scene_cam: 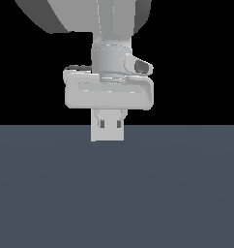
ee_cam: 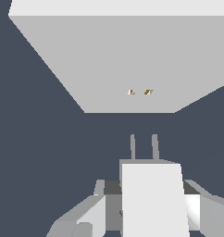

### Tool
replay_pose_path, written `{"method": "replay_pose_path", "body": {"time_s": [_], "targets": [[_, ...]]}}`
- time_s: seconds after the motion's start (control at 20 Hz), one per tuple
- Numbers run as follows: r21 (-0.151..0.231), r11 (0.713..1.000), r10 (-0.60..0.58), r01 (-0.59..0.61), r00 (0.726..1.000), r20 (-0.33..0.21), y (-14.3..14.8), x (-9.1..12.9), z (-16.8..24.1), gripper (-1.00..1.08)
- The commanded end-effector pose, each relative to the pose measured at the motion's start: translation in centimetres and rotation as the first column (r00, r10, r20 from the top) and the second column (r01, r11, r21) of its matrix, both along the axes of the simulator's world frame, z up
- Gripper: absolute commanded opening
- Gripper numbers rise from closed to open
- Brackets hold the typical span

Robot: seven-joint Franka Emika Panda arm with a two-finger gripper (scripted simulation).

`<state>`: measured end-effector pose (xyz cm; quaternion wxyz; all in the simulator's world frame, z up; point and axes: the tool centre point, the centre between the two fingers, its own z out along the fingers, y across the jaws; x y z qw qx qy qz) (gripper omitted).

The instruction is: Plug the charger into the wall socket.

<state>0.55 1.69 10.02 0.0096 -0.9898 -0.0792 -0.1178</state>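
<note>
One arm with one gripper (scene_cam: pixel 110 124). One charger (ee_cam: pixel 153 199), with two prongs (ee_cam: pixel 144 147) at its front. One socket (ee_cam: pixel 127 60) panel in the upper part of the wrist view, with two small dots (ee_cam: pixel 140 92). One dark floor (scene_cam: pixel 117 193)

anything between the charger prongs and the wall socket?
Nothing: the wrist view shows only bare dark floor between the charger prongs and the wall socket.
</note>
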Motion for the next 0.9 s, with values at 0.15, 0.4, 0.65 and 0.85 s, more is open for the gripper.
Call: {"method": "replay_pose_path", "body": {"time_s": [0.15,0.4,0.65,0.85], "targets": [[0.0,1.0,0.0,0.0,1.0,0.0,0.2,1.4,0.0,-1.0],[-0.001,1.0,0.0,0.0,1.0,0.0,0.6,3.3,0.0,-1.0],[-0.001,1.0,0.0,0.0,1.0,0.0,0.7,4.4,0.0,-1.0],[-0.001,1.0,0.0,0.0,1.0,0.0,0.8,4.6,0.0,-1.0]]}}
